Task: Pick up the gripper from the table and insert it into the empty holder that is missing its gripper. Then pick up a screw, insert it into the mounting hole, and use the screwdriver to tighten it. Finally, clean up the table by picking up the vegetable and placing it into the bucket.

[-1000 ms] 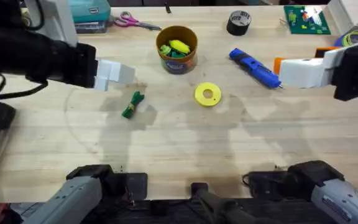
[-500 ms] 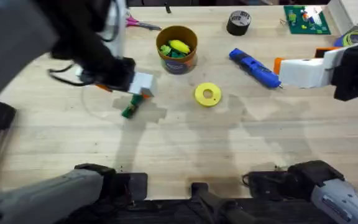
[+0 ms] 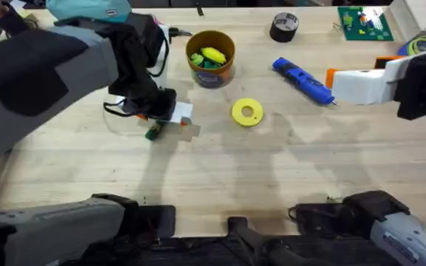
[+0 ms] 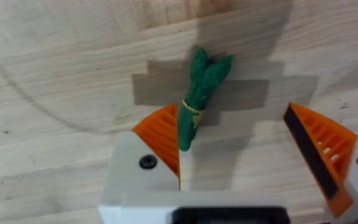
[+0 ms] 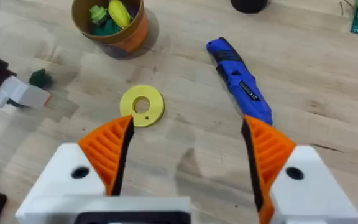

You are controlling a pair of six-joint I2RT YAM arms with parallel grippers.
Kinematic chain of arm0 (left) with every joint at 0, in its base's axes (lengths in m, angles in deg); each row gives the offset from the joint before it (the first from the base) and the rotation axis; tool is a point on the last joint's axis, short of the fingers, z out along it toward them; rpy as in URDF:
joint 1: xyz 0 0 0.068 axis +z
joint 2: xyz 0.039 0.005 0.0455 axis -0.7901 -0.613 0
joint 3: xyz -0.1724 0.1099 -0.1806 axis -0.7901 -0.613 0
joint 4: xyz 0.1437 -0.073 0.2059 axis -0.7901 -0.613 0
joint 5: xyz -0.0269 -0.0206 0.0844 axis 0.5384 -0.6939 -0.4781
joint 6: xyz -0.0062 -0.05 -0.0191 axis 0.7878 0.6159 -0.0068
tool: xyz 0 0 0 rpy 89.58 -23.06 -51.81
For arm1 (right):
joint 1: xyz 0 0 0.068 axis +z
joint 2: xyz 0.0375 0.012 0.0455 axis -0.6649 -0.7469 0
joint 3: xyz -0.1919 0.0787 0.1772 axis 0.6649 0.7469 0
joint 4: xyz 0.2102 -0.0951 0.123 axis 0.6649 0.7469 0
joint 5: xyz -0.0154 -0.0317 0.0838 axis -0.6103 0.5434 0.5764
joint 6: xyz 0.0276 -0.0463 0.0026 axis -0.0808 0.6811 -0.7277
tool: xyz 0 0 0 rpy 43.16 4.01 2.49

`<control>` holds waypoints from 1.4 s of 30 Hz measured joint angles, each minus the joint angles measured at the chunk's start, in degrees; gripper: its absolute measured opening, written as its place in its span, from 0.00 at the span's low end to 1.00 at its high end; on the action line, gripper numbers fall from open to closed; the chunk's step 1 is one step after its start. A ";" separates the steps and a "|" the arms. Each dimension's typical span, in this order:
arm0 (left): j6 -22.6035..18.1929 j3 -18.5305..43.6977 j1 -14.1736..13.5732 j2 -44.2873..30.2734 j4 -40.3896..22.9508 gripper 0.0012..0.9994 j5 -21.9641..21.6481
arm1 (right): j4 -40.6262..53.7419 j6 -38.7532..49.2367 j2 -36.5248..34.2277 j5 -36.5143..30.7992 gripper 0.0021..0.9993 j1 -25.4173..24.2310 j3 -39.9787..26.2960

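Since the earlier overhead frames, your left arm has swung in from the table's left edge and come down over the vegetable [image 3: 152, 133], while the right arm has not moved.

From overhead, your left gripper [image 3: 174, 118] sits right above the green bundle, only the stalk end peeking out beside it. The bucket [image 3: 211, 58] stands just beyond, already holding green and yellow toy pieces. The screwdriver [image 3: 302, 80] lies on the table near your right gripper [image 3: 346, 86], with the yellow disc [image 3: 247, 112] between the two arms.

Through the left wrist camera, the left gripper [image 4: 244, 146] is spread wide and empty; the vegetable [image 4: 201, 93] lies flat on the wood, its stalk lining up with one orange pad in the view, not yet squeezed.

Through the right wrist camera, the right gripper [image 5: 188, 155] is also spread and holds nothing, hovering to the right of the screwdriver [image 5: 240, 81].

You look to be in the cleanup step: all four pads seem fitted, so what remains is grasping the vegetable and dropping it into the bucket [image 5: 109, 25].
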 joint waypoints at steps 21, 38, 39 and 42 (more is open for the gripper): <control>-4.22 -3.50 2.84 -5.15 7.50 0.42 -0.47 | 0.00 0.00 0.00 0.00 1.00 0.00 0.00; -4.56 -1.34 2.91 -4.97 5.50 0.02 -0.84 | 0.00 0.00 0.00 -0.02 1.00 0.00 0.00; -4.56 0.02 2.91 -4.90 4.75 0.02 -0.84 | 0.00 0.00 0.00 -0.02 1.00 0.00 0.00; -4.64 6.48 2.91 -3.72 2.10 0.02 -0.84 | -0.04 0.00 0.00 -0.02 1.00 0.00 0.00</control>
